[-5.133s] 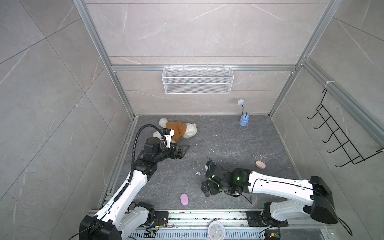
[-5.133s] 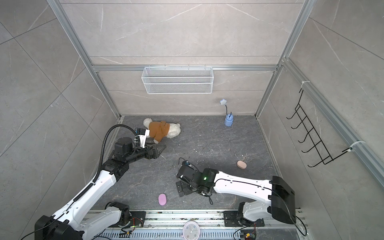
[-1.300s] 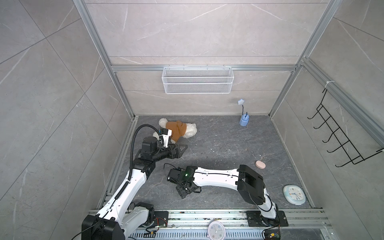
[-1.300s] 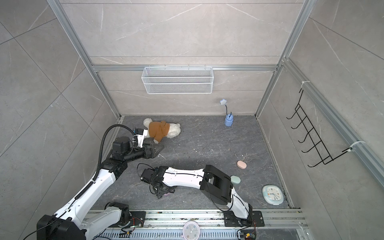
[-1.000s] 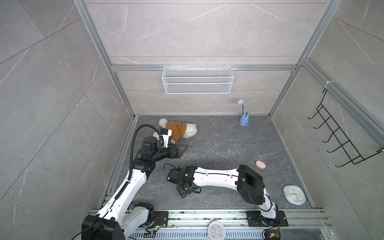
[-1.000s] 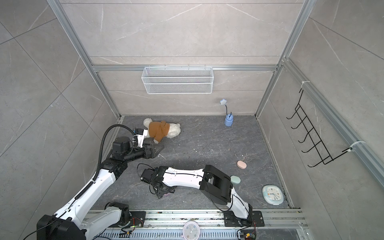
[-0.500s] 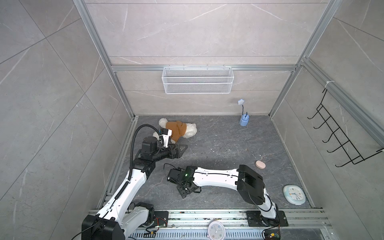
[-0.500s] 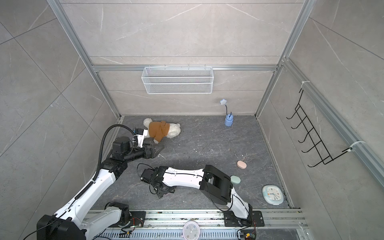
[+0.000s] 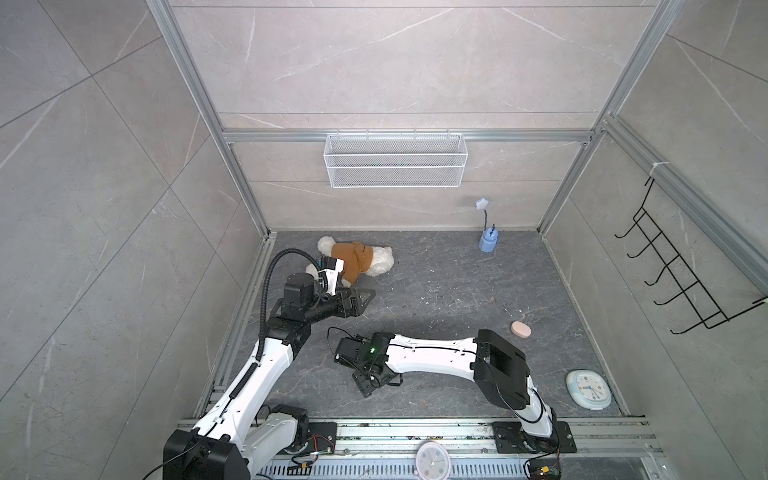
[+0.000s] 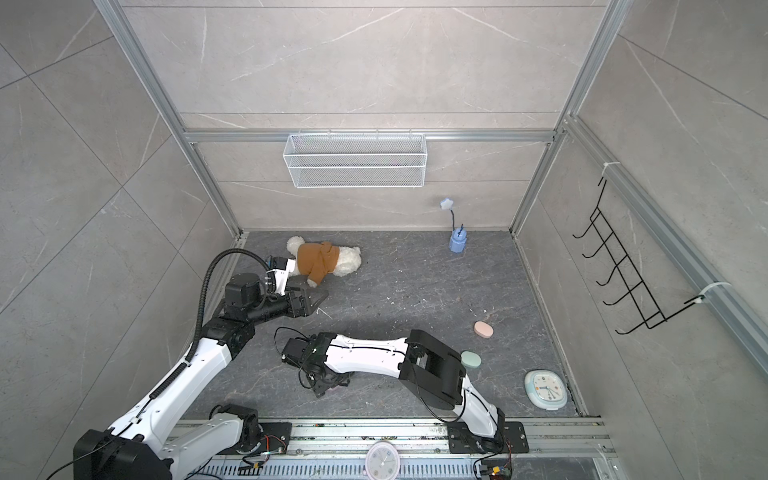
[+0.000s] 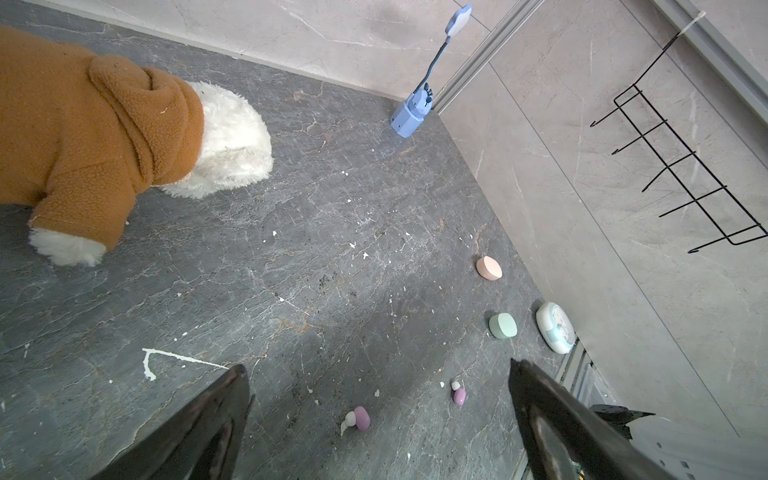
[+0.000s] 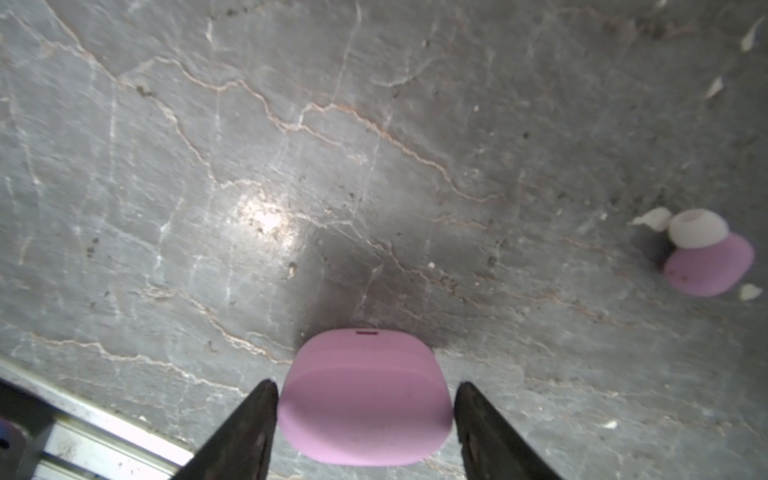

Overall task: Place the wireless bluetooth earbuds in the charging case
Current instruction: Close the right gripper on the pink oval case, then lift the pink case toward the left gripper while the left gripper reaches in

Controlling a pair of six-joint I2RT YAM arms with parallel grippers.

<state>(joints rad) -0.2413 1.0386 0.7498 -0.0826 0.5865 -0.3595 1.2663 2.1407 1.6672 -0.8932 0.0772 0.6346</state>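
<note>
Your right end effector (image 12: pixel 366 383), at the bench's (image 9: pixel 457 291) seven o'clock, straddles the lilac charging case (image 12: pixel 361 415); grip cannot be told. Your left end effector (image 11: pixel 376 365) gapes empty.

Charging case (image 12: pixel 365 399) lilac; earbud (image 12: pixel 708 268) lilac — white tip; floor (image 12: pixel 291 166) dark grey, pale veins.

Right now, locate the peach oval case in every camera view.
In a top view: peach case on the floor, beyond the blue-rimmed clock.
In a top view: peach case, same spot, beyond the mint case.
Left wrist: peach case, apart from the mint case.
Right wrist: not in it.
Shared landmark: the clock, missing only from the right wrist.
</note>
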